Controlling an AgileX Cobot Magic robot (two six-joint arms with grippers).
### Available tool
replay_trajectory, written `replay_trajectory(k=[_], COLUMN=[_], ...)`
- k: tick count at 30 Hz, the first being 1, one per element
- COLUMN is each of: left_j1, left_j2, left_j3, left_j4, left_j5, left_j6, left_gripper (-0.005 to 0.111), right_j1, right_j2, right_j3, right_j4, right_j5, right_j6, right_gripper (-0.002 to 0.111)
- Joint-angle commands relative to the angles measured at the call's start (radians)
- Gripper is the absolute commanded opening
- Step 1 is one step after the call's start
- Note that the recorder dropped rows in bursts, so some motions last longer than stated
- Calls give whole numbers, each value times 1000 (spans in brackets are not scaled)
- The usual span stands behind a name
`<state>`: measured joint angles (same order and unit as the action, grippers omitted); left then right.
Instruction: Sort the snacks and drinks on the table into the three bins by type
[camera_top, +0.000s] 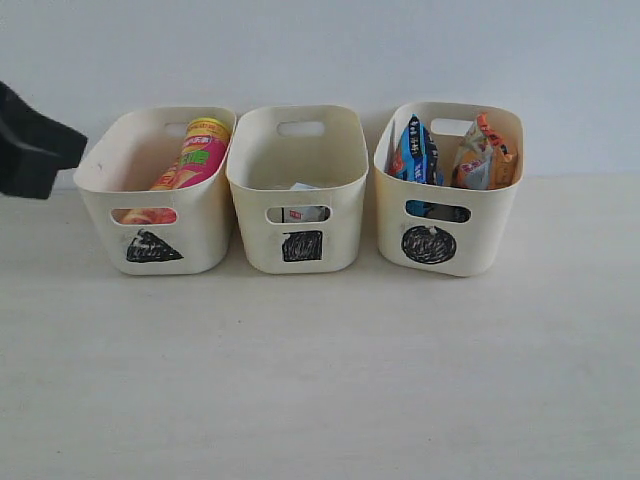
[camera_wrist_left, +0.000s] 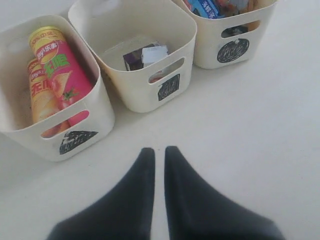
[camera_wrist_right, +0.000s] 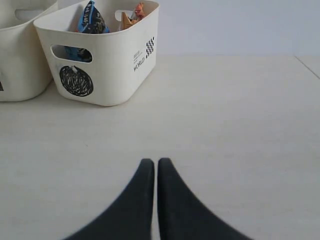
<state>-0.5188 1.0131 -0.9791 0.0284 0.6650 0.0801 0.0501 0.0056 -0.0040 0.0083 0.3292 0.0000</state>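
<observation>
Three bins (camera_top: 250, 230) contain two tubes (camera_wrist_left: 60, 75), two cartons (camera_wrist_left: 154, 52), two bags (camera_top: 418, 150). Left gripper (camera_wrist_left: 159, 150) and right gripper (camera_wrist_right: 156, 161): nearly closed, empty.

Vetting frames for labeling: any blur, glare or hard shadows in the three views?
Exterior view: flat, even light, only faint shadows under the bins, left arm a featureless black shape at the edge. Left wrist view: left fingers soft-edged, pink tube print slightly blurred. Right wrist view: right fingers soft too, circle bin sharp; no glare.
</observation>
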Motion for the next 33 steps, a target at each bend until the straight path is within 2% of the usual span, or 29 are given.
replay_trajectory(k=[1, 3, 10, 14, 17, 21, 33], left_j1=[-2, -2, -2, -2, 0, 3, 148], left_j2=[-117, -154, -181, -211, -313, -409, -614], left_j3=[75, 98, 192, 289, 396, 494, 720], left_j4=[-28, -41, -51, -48, -48, -48, -48], left_j5=[16, 13, -140, -230, -370, -449, -561], left_j6=[-13, -21, -59, -53, -40, -35, -36], left_gripper=[4, 4, 4, 4, 4, 4, 4], right_j1=[0, 0, 0, 0, 0, 0, 0], right_j2=[-6, -6, -6, -6, -6, -6, -6], right_j3=[4, 4, 4, 4, 4, 4, 4], right_j4=[1, 1, 1, 1, 1, 1, 1], right_j5=[-7, -7, -7, -7, -7, -7, -7], right_j6=[0, 0, 0, 0, 0, 0, 0], right_gripper=[0, 0, 0, 0, 0, 0, 0])
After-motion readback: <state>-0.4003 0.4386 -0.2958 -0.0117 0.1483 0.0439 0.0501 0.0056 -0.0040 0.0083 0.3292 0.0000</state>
